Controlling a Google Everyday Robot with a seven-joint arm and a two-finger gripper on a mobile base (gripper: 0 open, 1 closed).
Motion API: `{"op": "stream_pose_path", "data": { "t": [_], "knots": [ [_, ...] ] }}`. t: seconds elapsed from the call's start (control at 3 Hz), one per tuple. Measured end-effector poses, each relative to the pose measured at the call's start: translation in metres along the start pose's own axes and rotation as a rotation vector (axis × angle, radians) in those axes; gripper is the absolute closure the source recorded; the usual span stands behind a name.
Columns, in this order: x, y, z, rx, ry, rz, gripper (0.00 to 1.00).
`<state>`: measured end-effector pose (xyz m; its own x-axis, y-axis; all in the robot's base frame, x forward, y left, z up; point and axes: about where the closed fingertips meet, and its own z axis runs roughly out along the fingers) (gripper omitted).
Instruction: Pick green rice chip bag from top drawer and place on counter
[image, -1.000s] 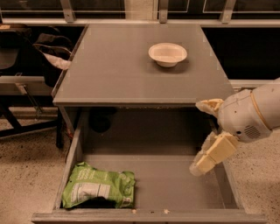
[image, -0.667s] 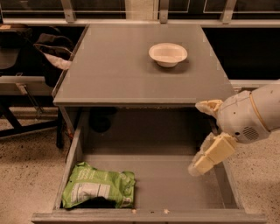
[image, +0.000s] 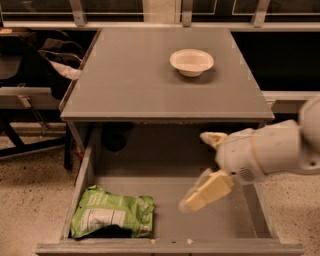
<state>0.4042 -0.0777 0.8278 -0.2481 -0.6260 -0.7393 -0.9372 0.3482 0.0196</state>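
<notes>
The green rice chip bag (image: 112, 217) lies crumpled in the front left corner of the open top drawer (image: 170, 247), white label panel facing up. My gripper (image: 195, 170) hangs over the right half of the drawer, to the right of the bag and apart from it. It is open and empty, one cream finger (image: 212, 138) up near the counter's front edge and the other (image: 206, 192) lower over the drawer floor. The counter (image: 135, 85) is the flat grey top behind and above the drawer.
A white bowl (image: 191, 62) stands on the counter toward the back right. Dark chairs and a bag (image: 55, 60) sit on the floor left of the cabinet. A windowed wall runs along the back. The drawer's side walls (image: 80, 185) flank the bag.
My gripper and arm have moved left over the drawer, closer to the bag. The bag and the bowl have not moved.
</notes>
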Motion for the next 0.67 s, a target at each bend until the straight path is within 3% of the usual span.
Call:
{"op": "stream_pose_path", "data": {
  "t": [0.33,0.67],
  "knots": [
    [-0.004,0.009,0.028,-0.031,-0.026,0.004,0.00],
    [-0.015,0.016,0.071,-0.052,-0.030,-0.028,0.00]
  ]
}}
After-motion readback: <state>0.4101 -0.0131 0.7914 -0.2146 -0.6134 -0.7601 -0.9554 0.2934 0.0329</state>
